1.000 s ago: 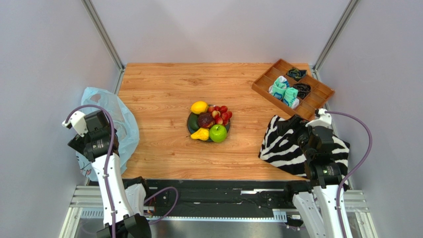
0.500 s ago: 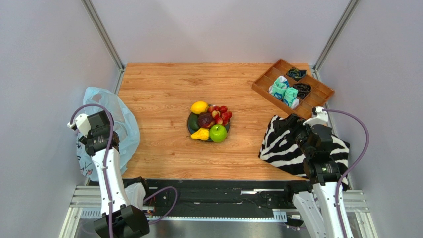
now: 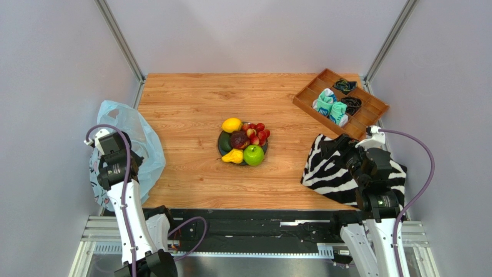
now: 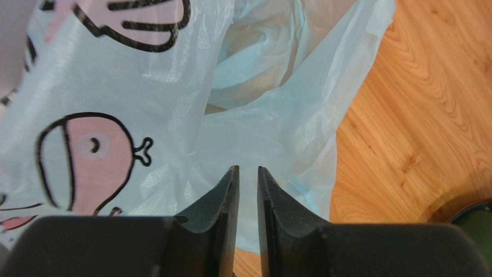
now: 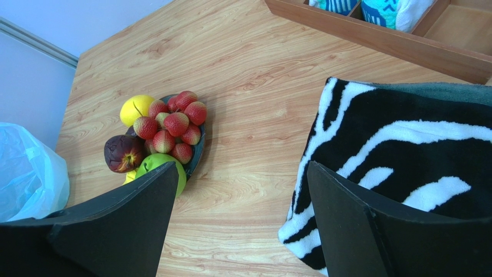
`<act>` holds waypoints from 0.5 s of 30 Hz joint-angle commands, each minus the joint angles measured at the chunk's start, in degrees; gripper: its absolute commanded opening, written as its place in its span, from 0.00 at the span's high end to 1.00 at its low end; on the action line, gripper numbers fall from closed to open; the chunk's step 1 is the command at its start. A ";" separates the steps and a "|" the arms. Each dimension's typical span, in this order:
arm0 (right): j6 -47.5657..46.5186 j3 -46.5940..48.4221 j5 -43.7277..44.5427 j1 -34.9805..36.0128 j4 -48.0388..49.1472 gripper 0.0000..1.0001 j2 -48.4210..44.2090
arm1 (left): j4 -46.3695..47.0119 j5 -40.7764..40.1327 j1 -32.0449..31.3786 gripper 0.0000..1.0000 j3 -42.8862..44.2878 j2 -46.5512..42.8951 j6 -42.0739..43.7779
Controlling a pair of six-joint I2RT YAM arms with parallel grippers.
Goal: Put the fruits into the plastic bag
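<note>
We judge this the bag-opening step. At the left table edge the plastic bag (image 3: 130, 138) lies crumpled, with our left gripper (image 4: 246, 173) at its film, jaws nearly together; whether they pinch it, we cannot tell. Cartoon drawings show, but no readable word. The fruits (image 3: 242, 141) sit piled mid-table; next, the bag's mouth needs lifting open. Our right gripper (image 5: 241, 167) hangs wide open, empty.

We cannot tell whether the left gripper (image 4: 246, 171) pinches the plastic bag (image 4: 173, 98), whose prints the view's edges cut off. A finger (image 5: 118, 228) of the right gripper (image 5: 241, 167) hides most of the green apple (image 5: 149, 164), and the wooden tray (image 5: 375, 41) runs off the top
</note>
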 commanded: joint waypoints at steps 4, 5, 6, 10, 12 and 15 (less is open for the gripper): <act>-1.19 6.01 -1.05 -0.12 -0.75 0.13 0.72 | -0.20 -12.75 0.37 0.25 11.47 4.05 5.84; -1.10 6.54 -1.32 -0.12 -0.66 0.13 1.07 | 0.86 -16.68 0.37 0.18 11.38 5.19 6.54; -1.19 7.06 -2.10 -0.21 -0.75 0.13 2.03 | 1.39 -19.07 0.45 0.07 11.64 8.51 7.07; -1.27 9.70 -4.13 -0.21 -0.75 0.13 4.66 | -0.02 -26.90 0.72 0.01 16.13 13.73 7.24; -1.36 10.93 -5.09 -0.21 -0.75 0.13 5.46 | 2.61 -29.99 2.37 0.01 16.30 14.43 8.12; -1.36 11.64 -5.54 -0.12 -0.40 0.13 6.34 | 3.59 -26.31 5.54 0.01 15.87 17.67 7.60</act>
